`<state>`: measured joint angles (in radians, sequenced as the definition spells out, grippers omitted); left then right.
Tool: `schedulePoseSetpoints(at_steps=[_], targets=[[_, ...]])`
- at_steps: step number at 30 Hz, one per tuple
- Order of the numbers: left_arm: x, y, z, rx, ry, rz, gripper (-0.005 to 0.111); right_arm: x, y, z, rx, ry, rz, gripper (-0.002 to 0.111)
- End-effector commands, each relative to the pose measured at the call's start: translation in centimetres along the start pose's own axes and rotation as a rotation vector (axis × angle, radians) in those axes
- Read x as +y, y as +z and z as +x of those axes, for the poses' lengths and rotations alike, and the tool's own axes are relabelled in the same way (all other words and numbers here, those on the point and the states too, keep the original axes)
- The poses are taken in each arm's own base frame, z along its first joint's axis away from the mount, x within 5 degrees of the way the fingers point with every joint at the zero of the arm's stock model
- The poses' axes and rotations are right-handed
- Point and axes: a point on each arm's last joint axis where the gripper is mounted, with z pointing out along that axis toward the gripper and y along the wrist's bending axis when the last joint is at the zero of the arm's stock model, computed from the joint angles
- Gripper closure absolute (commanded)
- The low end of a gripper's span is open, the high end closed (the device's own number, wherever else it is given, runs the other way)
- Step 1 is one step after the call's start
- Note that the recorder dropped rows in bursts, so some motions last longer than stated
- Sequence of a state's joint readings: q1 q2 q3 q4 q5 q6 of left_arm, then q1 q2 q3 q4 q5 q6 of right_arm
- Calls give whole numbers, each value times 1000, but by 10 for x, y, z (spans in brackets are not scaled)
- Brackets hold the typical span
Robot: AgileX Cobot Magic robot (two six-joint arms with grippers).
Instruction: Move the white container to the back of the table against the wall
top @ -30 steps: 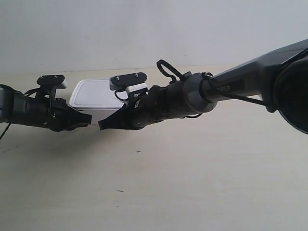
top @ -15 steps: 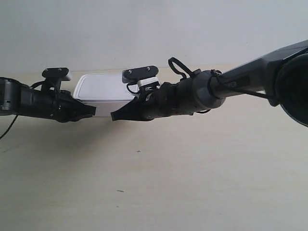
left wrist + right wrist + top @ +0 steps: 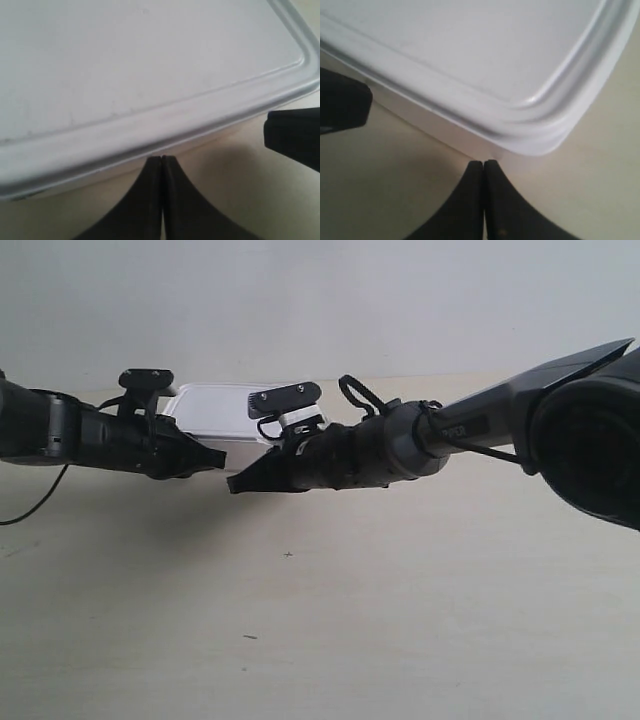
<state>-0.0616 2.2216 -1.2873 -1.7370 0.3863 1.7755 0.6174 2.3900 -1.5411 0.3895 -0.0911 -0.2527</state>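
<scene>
The white container (image 3: 215, 410) lies flat with its rimmed lid on, far back on the cream table (image 3: 400, 600), close to the pale wall (image 3: 320, 300). My left gripper (image 3: 161, 159) is shut, its tips pressed against the box's near side wall under the lid rim (image 3: 150, 127). My right gripper (image 3: 483, 163) is also shut, its tips touching the side wall beneath a rounded corner of the container (image 3: 470, 60). In the exterior view both arms reach in from either side, with the tips (image 3: 222, 455) (image 3: 234, 483) meeting at the box's front.
The other arm's dark fingertip shows at the edge of each wrist view (image 3: 295, 135) (image 3: 342, 107). A thin black cable (image 3: 30, 508) trails on the table by the arm at the exterior view's left. A few tiny dark specks (image 3: 288, 555) dot the tabletop.
Both shut grippers have travelled toward the wall with the container ahead of them; the box now sits farther back, and the arm at the exterior view's left has shifted rightward.
</scene>
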Motion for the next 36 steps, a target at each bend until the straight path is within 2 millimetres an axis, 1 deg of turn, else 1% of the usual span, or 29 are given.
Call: schedulePoseSetpoints(at_steps=[1,11,16,21,29,33,36], targets=[[0,8,-6,-14,11,-6,107,-4,0,-10,-73,-19,19,108],[3,15,-16,-44,23,-11,107,-8,0,-16,-135,-43,42,108],[6,25,-14,-43,20,2,107,-14,1,-17,-164,-53,62,108],[8,34,-14,-49,21,20,107,-17,4,-14,-170,-53,72,108],[5,41,-24,-91,35,83,107,-17,3,-16,-191,-66,80,108],[4,50,-25,-96,38,89,107,-17,4,-16,-189,-68,79,108],[1,57,-25,-94,50,87,107,-16,0,-20,-185,-67,72,108]])
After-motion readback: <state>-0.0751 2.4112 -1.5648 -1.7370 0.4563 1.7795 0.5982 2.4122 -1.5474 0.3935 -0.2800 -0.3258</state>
